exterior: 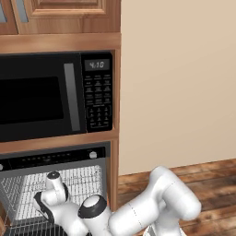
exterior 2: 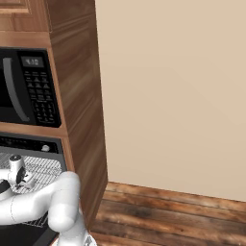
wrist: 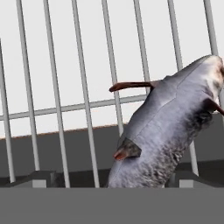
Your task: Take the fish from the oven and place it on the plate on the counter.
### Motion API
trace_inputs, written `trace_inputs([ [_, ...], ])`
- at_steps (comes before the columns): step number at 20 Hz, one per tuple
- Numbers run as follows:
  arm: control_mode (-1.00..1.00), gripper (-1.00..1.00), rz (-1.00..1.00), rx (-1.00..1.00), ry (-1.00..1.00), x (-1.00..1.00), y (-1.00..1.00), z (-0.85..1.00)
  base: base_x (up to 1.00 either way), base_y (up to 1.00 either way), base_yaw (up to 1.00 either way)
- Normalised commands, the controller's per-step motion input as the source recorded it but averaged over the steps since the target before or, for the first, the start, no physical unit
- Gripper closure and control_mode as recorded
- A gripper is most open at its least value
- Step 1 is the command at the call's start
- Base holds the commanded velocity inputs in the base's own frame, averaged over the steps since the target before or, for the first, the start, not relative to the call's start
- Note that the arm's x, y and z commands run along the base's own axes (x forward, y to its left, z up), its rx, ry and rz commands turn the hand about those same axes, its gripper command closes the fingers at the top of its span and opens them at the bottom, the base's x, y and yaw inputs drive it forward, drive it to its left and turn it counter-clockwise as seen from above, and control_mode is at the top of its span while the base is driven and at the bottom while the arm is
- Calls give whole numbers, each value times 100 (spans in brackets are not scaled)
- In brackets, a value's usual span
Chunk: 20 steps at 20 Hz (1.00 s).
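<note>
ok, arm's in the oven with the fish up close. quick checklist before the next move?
1. Oven open, racks exposed: ok.
2. Arm reaching into the oven cavity: ok.
3. Fish right in front of the hand camera, over the wire rack: ok.
4. Gripper closed on the fish: cannot tell, the fingertips are hidden at the bottom of the hand view.
5. Fish lifted clear of the rack: cannot tell.
6. Plate and counter located for the drop: cannot tell; the base views face the oven, the microwave and the wall.

Glossy white arm (exterior: 156, 203), dark joints
</note>
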Motion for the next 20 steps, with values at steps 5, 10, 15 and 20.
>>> trace_inputs([
  [5, -100, -100, 0, -1, 0, -3, 2, -70, 0, 0, 0],
  [10, -100, 100, 0, 0, 0, -2, 14, -31, 0, 0, 0],
  [15, -100, 100, 0, 0, 0, -2, 12, -23, 0, 0, 0],
  [20, -100, 100, 0, 0, 4, -1, 12, -22, 0, 0, 0],
])
